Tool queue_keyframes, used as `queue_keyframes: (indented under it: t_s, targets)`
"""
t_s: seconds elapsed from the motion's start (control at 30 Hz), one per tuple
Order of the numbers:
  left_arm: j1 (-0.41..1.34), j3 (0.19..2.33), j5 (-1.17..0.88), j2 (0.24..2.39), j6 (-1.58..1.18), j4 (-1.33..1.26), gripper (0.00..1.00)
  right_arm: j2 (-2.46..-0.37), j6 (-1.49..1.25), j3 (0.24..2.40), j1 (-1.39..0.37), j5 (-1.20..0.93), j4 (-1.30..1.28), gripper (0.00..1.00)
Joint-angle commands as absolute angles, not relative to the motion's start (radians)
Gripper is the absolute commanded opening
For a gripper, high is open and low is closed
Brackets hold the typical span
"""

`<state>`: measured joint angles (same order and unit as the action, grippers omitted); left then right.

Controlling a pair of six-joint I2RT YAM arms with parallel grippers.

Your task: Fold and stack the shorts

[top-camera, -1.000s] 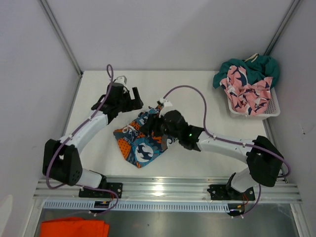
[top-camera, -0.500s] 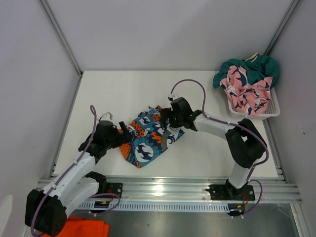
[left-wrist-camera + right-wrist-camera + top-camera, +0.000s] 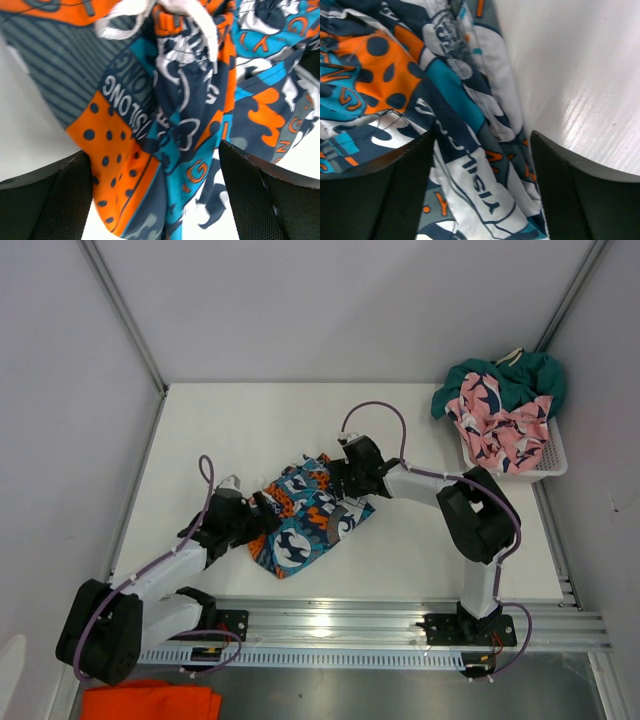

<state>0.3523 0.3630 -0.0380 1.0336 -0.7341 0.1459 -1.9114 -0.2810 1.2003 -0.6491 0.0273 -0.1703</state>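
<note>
Since a second ago my left arm has swung from the far side of the table down to the near left edge of the printed shorts (image 3: 305, 522). My right arm has folded in and now reaches the far right edge of the same cloth.

Left gripper (image 3: 155, 150): released, jaws wide, a crumpled ridge of printed fabric and its white drawstring (image 3: 192, 15) between the fingers (image 3: 67, 197), not pinched. Right gripper (image 3: 481, 137): also spread apart, printed cloth lying between and under the fingers (image 3: 560, 185), no clamp on it.

Printed shorts lie rumpled, partly spread, on the white table (image 3: 240, 420), about mid-width, nearer the front.

Pink shark shorts (image 3: 500, 428) and teal shorts (image 3: 512, 375) are heaped in the white mesh basket (image 3: 545, 468) at the far right corner, teal spilling over the rim.

The tabletop is glossy white with a light glare near the front. Plain pale grey walls (image 3: 350, 310) close in three sides. An aluminium rail (image 3: 330, 625) runs along the near edge with both bases bolted on. Orange cloth (image 3: 150, 702) sits below the rail, bottom left.
</note>
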Motion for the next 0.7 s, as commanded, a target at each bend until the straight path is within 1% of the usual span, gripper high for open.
queue_keyframes:
  t_s: [0.0, 0.03, 0.07, 0.1, 0.13, 0.17, 0.2, 0.23, 0.27, 0.3, 0.33, 0.37, 0.4, 0.47, 0.5, 0.67]
  targets:
    - [0.383, 0.365, -0.064, 1.110, -0.761, 0.088, 0.99, -1.916, -0.275, 1.181, -0.653, 0.012, -0.163, 0.73]
    - [0.391, 0.373, -0.064, 1.126, -0.753, 0.078, 0.99, -1.911, -0.278, 1.175, -0.655, 0.012, -0.161, 0.67]
    - [0.397, 0.388, -0.064, 1.161, -0.747, 0.072, 0.99, -1.905, -0.291, 1.167, -0.660, 0.012, -0.161, 0.53]
    - [0.399, 0.409, -0.057, 1.182, -0.736, 0.071, 0.98, -1.898, -0.301, 1.158, -0.666, 0.012, -0.161, 0.46]
    - [0.399, 0.423, -0.043, 1.199, -0.715, 0.080, 0.94, -1.884, -0.308, 1.143, -0.672, -0.017, -0.164, 0.40]
    - [0.399, 0.434, -0.025, 1.230, -0.703, 0.112, 0.90, -1.873, -0.327, 1.132, -0.690, -0.026, -0.163, 0.32]
    - [0.397, 0.478, 0.006, 1.239, -0.677, 0.127, 0.76, -1.864, -0.340, 1.120, -0.701, -0.022, -0.161, 0.29]
    - [0.394, 0.491, 0.044, 1.249, -0.666, 0.143, 0.69, -1.847, -0.359, 1.102, -0.718, -0.011, -0.172, 0.24]
    - [0.385, 0.503, 0.063, 1.256, -0.657, 0.156, 0.63, -1.841, -0.412, 1.094, -0.733, 0.003, -0.179, 0.14]
    - [0.376, 0.540, 0.074, 1.272, -0.635, 0.169, 0.50, -1.838, -0.445, 1.083, -0.767, 0.035, -0.184, 0.10]
    - [0.365, 0.554, 0.087, 1.282, -0.623, 0.176, 0.42, -1.833, -0.481, 1.071, -0.788, 0.047, -0.183, 0.05]
    - [0.345, 0.570, 0.097, 1.295, -0.612, 0.186, 0.35, -1.822, -0.518, 1.042, -0.814, 0.079, -0.178, 0.03]
    - [0.338, 0.619, 0.103, 1.325, -0.586, 0.199, 0.21, -1.818, -0.593, 1.028, -0.869, 0.096, -0.170, 0.02]
    - [0.318, 0.658, 0.121, 1.363, -0.558, 0.218, 0.08, -1.818, -0.650, 1.002, -0.925, 0.129, -0.144, 0.00]
    - [0.313, 0.711, 0.129, 1.385, -0.534, 0.228, 0.00, -1.821, -0.710, 1.000, -0.945, 0.141, -0.144, 0.00]
    - [0.285, 0.805, 0.169, 1.499, -0.456, 0.288, 0.00, -1.796, -0.788, 0.970, -1.026, 0.164, -0.072, 0.00]
